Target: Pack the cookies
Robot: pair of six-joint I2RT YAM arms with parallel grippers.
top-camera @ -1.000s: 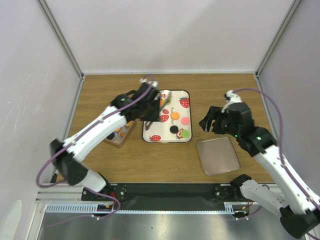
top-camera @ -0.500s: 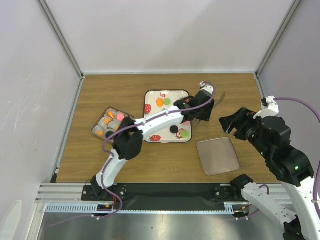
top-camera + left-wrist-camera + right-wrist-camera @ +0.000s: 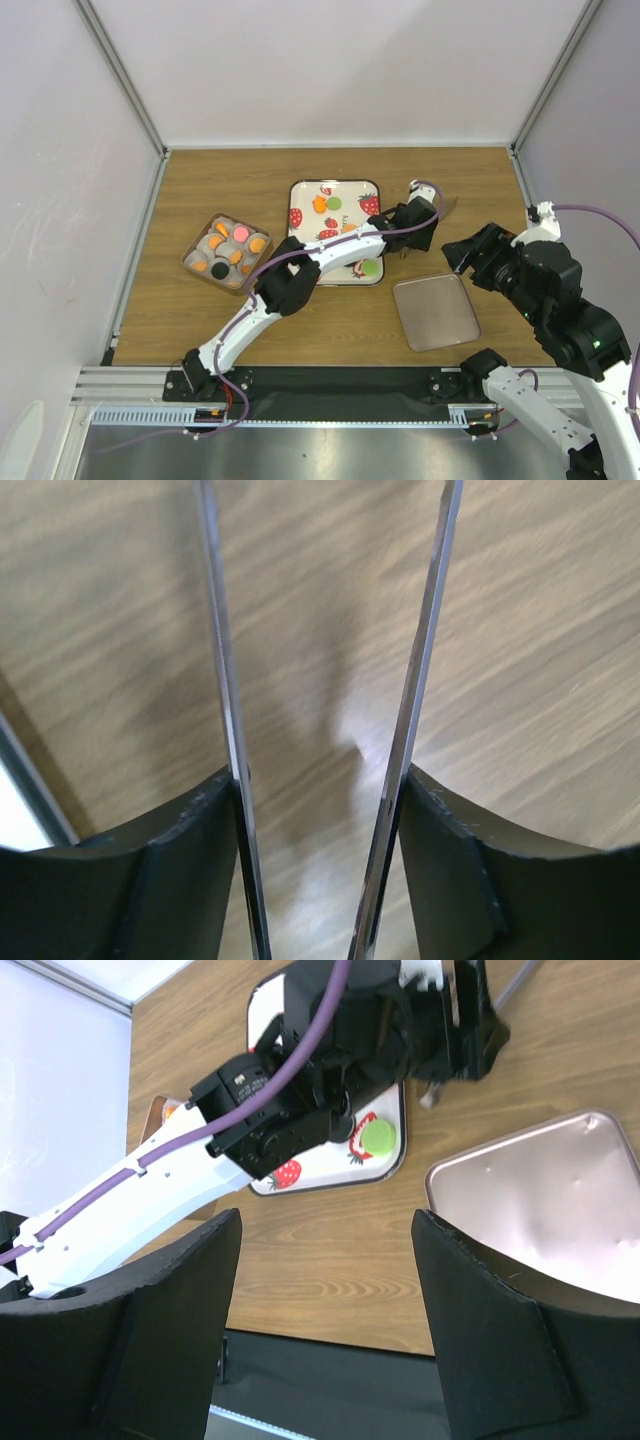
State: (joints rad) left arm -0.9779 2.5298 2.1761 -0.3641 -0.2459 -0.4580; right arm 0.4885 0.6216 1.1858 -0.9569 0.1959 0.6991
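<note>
Cookies lie on the strawberry-print tray (image 3: 300,215): an orange one (image 3: 319,204), a green one (image 3: 334,202) and another green one (image 3: 371,267) (image 3: 378,1137). More cookies in orange, pink and black fill the brown box (image 3: 228,250) on the left. My left gripper (image 3: 420,215) (image 3: 320,780) reaches past the tray's right edge. It holds metal tongs (image 3: 445,205) (image 3: 228,680), whose blades stand apart over bare wood with nothing between them. My right gripper (image 3: 465,250) (image 3: 326,1250) hangs open and empty near the table's right side.
A shallow square metal tin (image 3: 436,312) (image 3: 540,1200) sits on the table at the front right, below the right gripper. The left arm (image 3: 330,250) lies across the tray's lower half and hides part of it. Grey walls stand on three sides.
The left arm swung from the box and tray's left side across to the right of the tray, and its tongs spread wider. The right arm drew back to the right.
</note>
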